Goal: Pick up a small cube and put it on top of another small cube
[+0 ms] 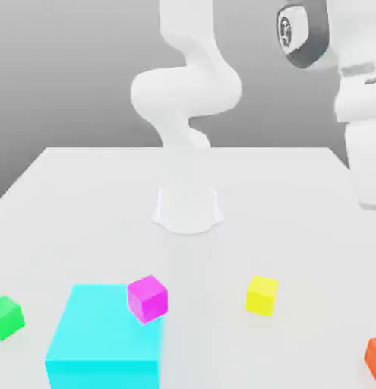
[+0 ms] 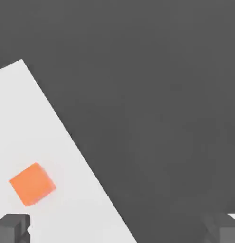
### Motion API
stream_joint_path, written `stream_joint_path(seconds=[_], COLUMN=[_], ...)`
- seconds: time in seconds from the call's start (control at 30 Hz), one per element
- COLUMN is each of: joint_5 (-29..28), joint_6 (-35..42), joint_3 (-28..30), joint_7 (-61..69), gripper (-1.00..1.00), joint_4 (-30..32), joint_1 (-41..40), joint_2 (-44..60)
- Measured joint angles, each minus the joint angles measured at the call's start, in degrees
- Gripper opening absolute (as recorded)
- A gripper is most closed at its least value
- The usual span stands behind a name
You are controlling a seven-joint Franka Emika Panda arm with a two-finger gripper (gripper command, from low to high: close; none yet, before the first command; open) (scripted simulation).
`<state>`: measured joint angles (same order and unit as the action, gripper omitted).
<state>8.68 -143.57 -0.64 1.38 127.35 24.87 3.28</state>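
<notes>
The small orange-red cube [image 1: 375, 358] lies on the white table [image 1: 84, 205] at the exterior view's far right, near the front, partly cut off by the frame. The hand view looks down on this cube [image 2: 32, 184], which sits close to the table's edge. My gripper [image 2: 118, 230] hovers above it, open, its two dark fingertips [image 2: 12, 227] standing wide apart with nothing between them. The cube lies off to one side of the gap, nearer one finger. A yellow small cube [image 1: 262, 294] and a magenta one [image 1: 147, 298] rest further toward the exterior view's left.
A large cyan block [image 1: 103, 338] stands at the front left, the magenta cube overlapping its upper right corner in the view. A small green cube [image 1: 7, 317] lies at the far left. The arm's base [image 1: 188, 209] sits mid-table, and its white upper links [image 1: 361, 114] rise along the right. Dark floor [image 2: 162, 95] lies beyond the table edge.
</notes>
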Motion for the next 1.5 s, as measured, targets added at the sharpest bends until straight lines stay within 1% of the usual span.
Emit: stream_joint_path(seconds=[0.13,0.33,0.47,0.5,0.7,0.77,0.9,1.17,1.33,1.5], joint_5=[-2.8,-10.2,-11.8,-11.9,-11.8,-11.7,-10.9,-10.5,-11.5,-13.0], joint_6=[-2.3,-6.0,-11.8,-12.6,-12.9,-11.2,-5.7,0.1,3.0,5.4], joint_3=[-1.5,-2.5,-1.9,-1.8,-1.7,-1.8,-1.7,5.8,9.7,13.7], joint_7=[5.0,9.9,10.0,9.9,10.0,10.1,11.2,17.9,21.5,24.9], gripper=[0.0,0.0,0.0,-1.0,-1.0,-1.0,-1.0,-1.0,-1.0,-1.0], joint_4=[-0.6,-1.7,-3.4,-3.6,-3.7,-3.2,-0.9,8.8,15.2,21.8], joint_1=[1.8,5.8,6.8,6.9,7.0,6.9,5.6,-4.0,-13.3,-18.2], joint_2=[8.0,19.7,28.1,29.2,29.7,27.5,19.7,3.7,-5.7,-14.5])
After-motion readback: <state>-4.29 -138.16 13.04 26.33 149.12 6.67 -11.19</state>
